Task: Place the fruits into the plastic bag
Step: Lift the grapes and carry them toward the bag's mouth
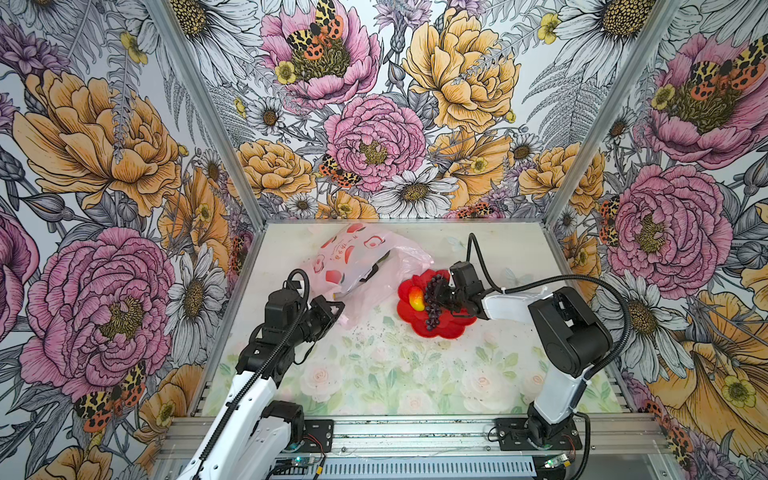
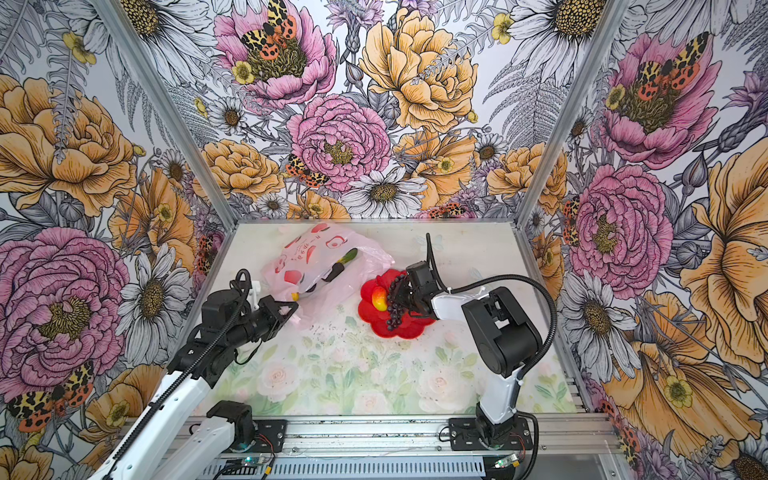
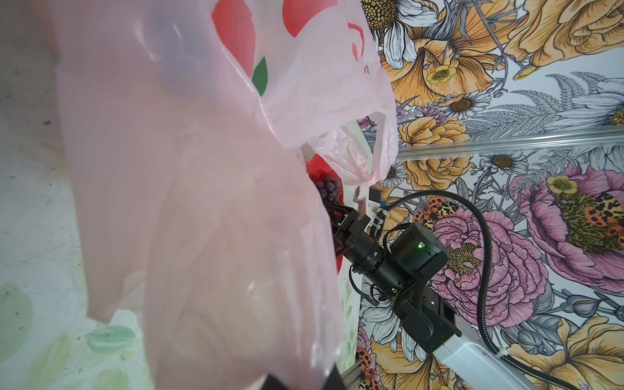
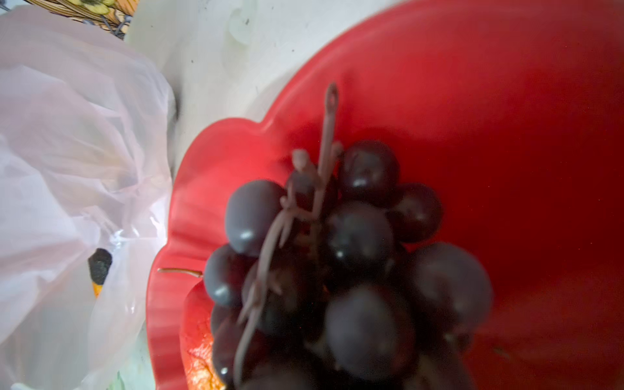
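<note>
As left end effector (image 1: pixel 338 308) pinches bag (image 1: pixel 353 254), right end effector (image 1: pixel 444 297) reaches for grapes (image 1: pixel 434 286), peach (image 1: pixel 417 299) on plate (image 1: pixel 451 328)

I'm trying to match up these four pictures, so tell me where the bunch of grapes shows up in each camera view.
In a top view: grapes just right of centre, over the red plate.
In a top view: grapes about centre, over the red plate.
Left wrist: grapes small, mid-picture, past the bag edge.
Right wrist: grapes close up, lower middle.
Shared landmark: the red plate, in all four.
</note>
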`<state>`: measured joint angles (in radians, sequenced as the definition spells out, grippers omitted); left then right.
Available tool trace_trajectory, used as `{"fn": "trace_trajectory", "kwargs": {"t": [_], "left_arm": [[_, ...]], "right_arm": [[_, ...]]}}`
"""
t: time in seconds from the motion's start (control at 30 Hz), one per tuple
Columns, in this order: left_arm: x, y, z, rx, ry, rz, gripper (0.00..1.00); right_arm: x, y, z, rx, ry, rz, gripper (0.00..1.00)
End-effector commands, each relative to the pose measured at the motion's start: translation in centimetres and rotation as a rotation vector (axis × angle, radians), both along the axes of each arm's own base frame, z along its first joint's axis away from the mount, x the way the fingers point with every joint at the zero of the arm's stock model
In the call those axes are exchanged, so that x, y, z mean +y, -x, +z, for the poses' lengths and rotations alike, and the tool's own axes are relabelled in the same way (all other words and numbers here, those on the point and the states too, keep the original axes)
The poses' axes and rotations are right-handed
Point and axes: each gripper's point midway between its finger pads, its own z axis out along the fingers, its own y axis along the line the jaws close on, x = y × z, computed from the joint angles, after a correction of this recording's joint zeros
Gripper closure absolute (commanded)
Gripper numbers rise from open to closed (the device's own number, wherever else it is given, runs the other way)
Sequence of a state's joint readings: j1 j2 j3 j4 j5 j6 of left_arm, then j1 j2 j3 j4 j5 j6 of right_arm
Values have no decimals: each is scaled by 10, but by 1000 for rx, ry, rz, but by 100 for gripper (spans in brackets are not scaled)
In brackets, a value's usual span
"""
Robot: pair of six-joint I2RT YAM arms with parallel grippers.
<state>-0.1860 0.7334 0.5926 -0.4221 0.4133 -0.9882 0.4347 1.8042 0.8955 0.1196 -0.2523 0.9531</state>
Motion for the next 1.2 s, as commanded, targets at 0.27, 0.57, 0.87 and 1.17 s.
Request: {"fn": "trace_trajectory", "kwargs": {"t": [0.27,0.57,0.87,1.17], "left_arm": [[-6,-6,23,-48,3,-30,100],[-9,-14,37,-83,9,-35,100],[-19,-17,57,-140,-21,-91,100],[-30,-15,65,-170,-36,-145,100]], "right_arm": [[-6,2,94,-241,-51,63,68],[-18,15,168,-378,5,97,68],[7,27,255,-481,-142,225,68],[80,44,301,-393,-388,515,68]]}}
